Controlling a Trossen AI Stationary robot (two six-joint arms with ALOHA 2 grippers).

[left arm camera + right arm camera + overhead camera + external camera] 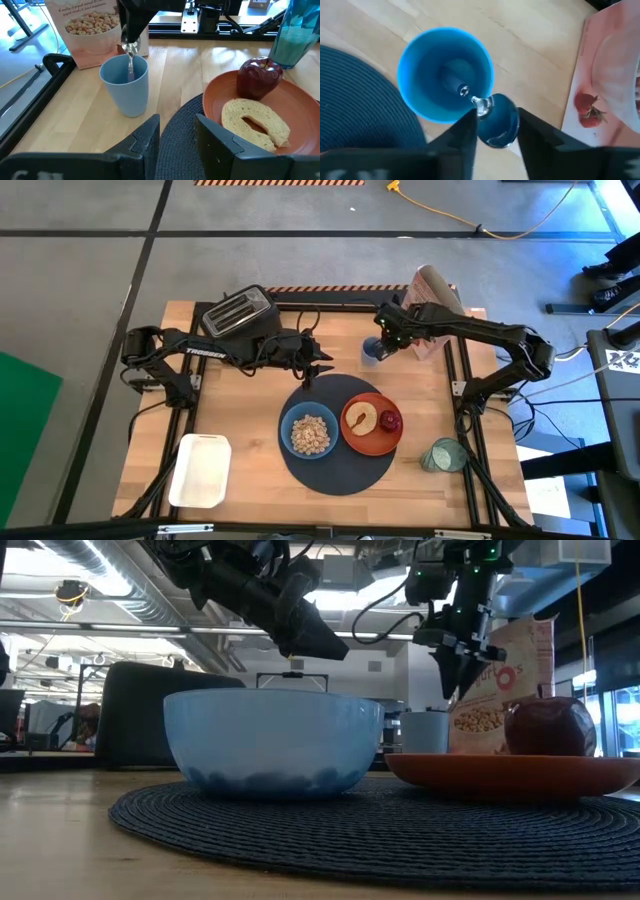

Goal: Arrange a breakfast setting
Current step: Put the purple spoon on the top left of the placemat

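Observation:
The dark-navy placemat (335, 470) holds a light-blue bowl (309, 432) of cereal and an orange-red plate (371, 442) with a bagel half (362, 419) and a red fruit (390, 421). A blue cup (372, 352) stands on the table beyond the mat. My right gripper (387, 343) is above the cup, shut on a metal spoon (130, 60) that hangs into it. My left gripper (318, 366) is open and empty above the mat's far edge. The green-tinted glass (443, 455) stands right of the mat. My right gripper pinches the spoon's upper end (485, 106) between its two fingers, coming from above and pointing down. The spoon hangs upright below the fingers, its thin lower end (464, 91) inside the blue cup (445, 75). I cannot tell whether it touches the cup's bottom.
A cereal box (432, 300) stands just beyond the cup at the far right. A toaster (238, 313) sits at the far left and a white tray (201, 470) at the near left. Bare wood lies between tray and mat.

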